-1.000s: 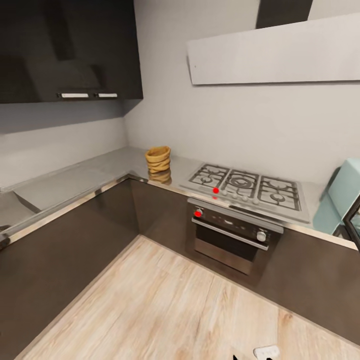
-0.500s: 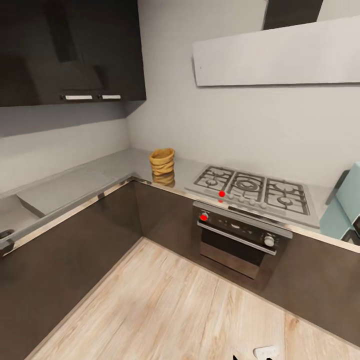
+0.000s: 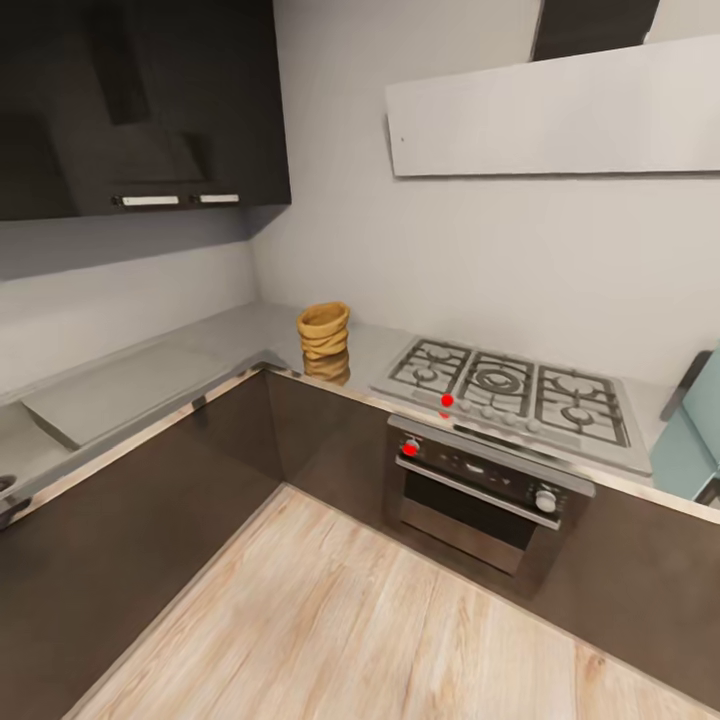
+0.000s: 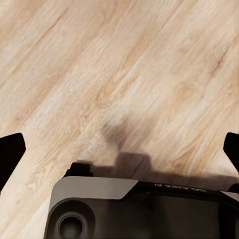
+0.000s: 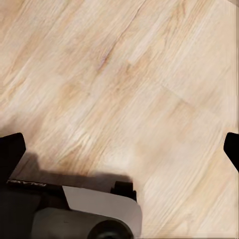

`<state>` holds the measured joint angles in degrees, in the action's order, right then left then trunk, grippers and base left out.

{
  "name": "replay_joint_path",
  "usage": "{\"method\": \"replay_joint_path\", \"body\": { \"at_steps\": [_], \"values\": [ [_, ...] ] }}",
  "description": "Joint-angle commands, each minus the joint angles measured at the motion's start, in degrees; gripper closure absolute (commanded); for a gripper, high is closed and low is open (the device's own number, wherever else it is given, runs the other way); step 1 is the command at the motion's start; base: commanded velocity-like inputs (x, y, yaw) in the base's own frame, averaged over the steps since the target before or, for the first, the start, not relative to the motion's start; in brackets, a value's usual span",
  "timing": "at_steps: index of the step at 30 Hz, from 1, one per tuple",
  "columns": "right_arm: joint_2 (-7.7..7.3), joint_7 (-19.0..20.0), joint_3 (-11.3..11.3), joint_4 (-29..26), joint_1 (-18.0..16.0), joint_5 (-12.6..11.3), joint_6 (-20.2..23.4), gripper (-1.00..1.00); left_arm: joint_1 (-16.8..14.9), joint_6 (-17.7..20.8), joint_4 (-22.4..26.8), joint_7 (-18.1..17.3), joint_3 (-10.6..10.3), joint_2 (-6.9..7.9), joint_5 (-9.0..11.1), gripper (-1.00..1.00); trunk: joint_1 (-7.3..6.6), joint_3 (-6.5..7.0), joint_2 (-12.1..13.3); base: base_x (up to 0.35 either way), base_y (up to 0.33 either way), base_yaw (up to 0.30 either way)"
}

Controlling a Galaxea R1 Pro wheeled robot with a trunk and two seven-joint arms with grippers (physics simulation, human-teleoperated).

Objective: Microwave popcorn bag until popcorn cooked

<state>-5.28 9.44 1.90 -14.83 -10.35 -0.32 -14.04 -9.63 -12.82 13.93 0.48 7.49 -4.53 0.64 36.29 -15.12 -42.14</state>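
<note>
Head cam: high up, faces fwd & down into the kitchen corner, countertop [image 3: 200, 350] and hob [image 3: 515, 395] at mid distance. Both wrist cams point down at the plank floor [image 4: 124, 74], close, robot base [image 4: 144, 209] at frame edge. All 3 views share the floor.

The popcorn bag [image 3: 323, 330] is sitting on the countertop [image 3: 150, 375] near its corner, left of the gas hob [image 3: 515, 388], with the oven [image 3: 483, 492] set below the hob and the microwave [image 3: 697, 425] beyond at far right.
</note>
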Motion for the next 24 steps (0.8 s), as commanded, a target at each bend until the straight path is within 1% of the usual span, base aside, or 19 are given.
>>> {"method": "replay_joint_path", "body": {
  "at_steps": [1, 6, 11, 15, 24],
  "values": [
    [-0.15, 0.06, 0.17, 0.23, -0.03, -0.04, -0.2, -1.0, -0.04, -0.18, -0.04, 0.03, 0.15, -0.03, 0.06, -1.0, -0.19, 0.11, 0.37, 0.198, 0.0, 0.0],
    [-0.44, 0.05, 0.0, 0.34, -0.02, -0.1, -0.2, -1.0, -0.04, -0.18, 0.03, -0.01, 0.16, -0.01, 0.07, -1.0, -1.29, 1.01, 2.37, 0.055, 0.016, 0.0],
    [-0.43, 0.05, -0.03, 0.33, -0.02, -0.12, -0.2, -1.0, -0.04, -0.18, 0.0, -0.04, 0.16, 0.04, 0.05, -1.0, -2.38, 1.91, 4.38, 0.18, 0.213, 0.0],
    [-0.43, 0.05, -0.05, 0.33, -0.02, -0.12, -0.2, -1.0, -0.04, -0.18, -0.02, -0.04, 0.16, 0.01, -0.01, -1.0, -3.26, 2.63, 5.98, 0.069, 0.041, 0.0],
    [-0.36, 0.05, -0.02, 0.33, -0.03, -0.12, -0.2, -1.0, -0.04, -0.18, -0.04, -0.03, 0.1, -0.02, -0.02, -1.0, -5.24, 4.24, 9.59, 0.292, 0.064, 0.0]
  ]
}}
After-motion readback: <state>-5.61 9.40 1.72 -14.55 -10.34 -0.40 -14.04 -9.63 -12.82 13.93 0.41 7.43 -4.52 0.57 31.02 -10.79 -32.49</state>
